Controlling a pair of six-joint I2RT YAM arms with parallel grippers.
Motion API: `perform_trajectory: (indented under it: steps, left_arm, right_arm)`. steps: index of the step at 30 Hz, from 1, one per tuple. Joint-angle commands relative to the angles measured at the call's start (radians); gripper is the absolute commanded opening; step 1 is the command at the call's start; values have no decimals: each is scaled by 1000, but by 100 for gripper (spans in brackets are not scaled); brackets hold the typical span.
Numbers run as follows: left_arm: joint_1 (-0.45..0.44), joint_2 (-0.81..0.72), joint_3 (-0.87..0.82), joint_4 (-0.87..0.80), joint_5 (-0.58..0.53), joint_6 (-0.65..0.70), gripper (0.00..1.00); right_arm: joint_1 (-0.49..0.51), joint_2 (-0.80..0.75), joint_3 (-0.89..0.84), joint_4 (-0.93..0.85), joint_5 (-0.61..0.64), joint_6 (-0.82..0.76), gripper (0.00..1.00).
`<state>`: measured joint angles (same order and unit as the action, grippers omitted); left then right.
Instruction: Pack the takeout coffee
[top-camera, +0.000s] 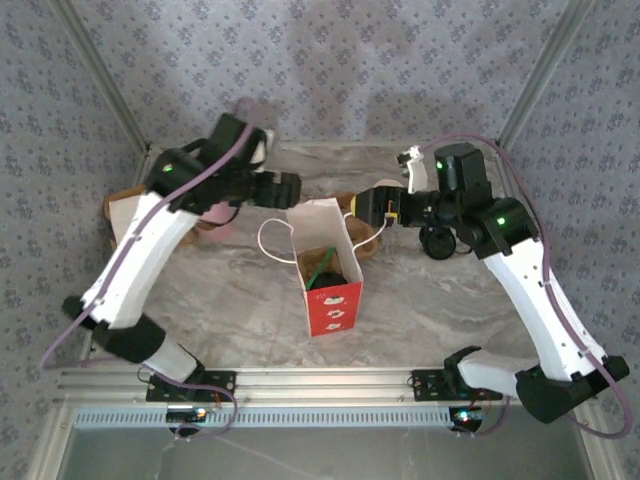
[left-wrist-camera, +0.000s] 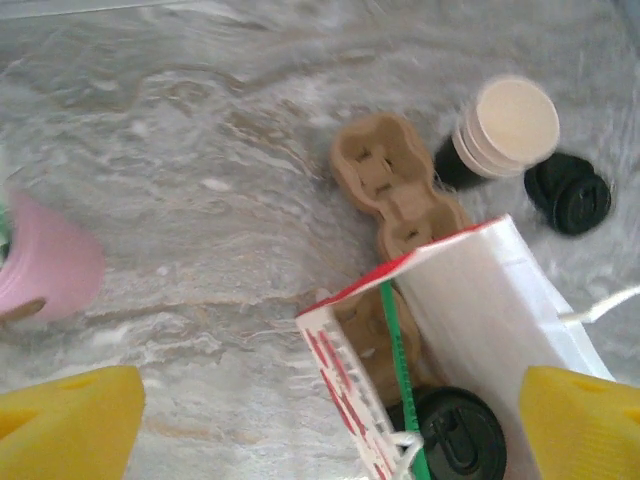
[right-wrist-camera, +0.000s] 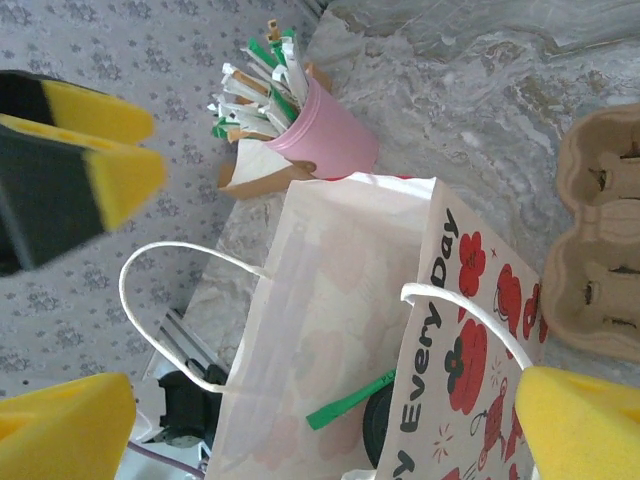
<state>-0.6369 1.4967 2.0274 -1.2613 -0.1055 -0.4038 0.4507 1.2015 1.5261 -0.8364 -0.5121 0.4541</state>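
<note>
The red-and-white paper bag (top-camera: 328, 290) stands upright mid-table with its mouth open. Inside it, the takeout coffee (left-wrist-camera: 462, 434), a black cup with its round black lid on, sits at the bottom next to a green stick (left-wrist-camera: 398, 370). From the right wrist I see just the lid's edge (right-wrist-camera: 381, 426) behind the bag's printed wall. My left gripper (left-wrist-camera: 330, 440) hangs open above the bag's far-left rim, with nothing in its yellow fingers (left-wrist-camera: 70, 425). My right gripper (right-wrist-camera: 320, 440) is open at the bag's far-right side, level with its handles.
A brown cardboard cup carrier (left-wrist-camera: 388, 190) lies just behind the bag. Beyond it are a white/tan paper cup (left-wrist-camera: 508, 128) and a loose black lid (left-wrist-camera: 568, 194). A pink cup of sticks (right-wrist-camera: 322, 138) stands at the far left, near the patterned wall.
</note>
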Motion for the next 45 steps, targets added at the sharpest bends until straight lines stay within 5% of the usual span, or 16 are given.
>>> perform_trajectory:
  steps: [1, 7, 14, 21, 32, 45]
  left_arm:
    - [108, -108, -93, 81, 1, -17, 100]
    - [451, -270, -316, 175, 107, -49, 99]
    - [802, -261, -493, 268, 268, -59, 98]
    - [1007, -177, -541, 313, 315, -50, 88]
    - [1131, 112, -451, 296, 336, -22, 72]
    - [1089, 453, -192, 137, 236, 56, 55]
  right_arm:
    - [6, 44, 57, -43, 25, -16, 100]
    - [2, 139, 141, -102, 73, -18, 100]
    - [9, 289, 287, -144, 85, -44, 100]
    - [35, 484, 497, -125, 64, -102, 100]
    - [82, 799, 779, -66, -17, -113, 100]
    - [87, 857, 709, -37, 5, -200, 100]
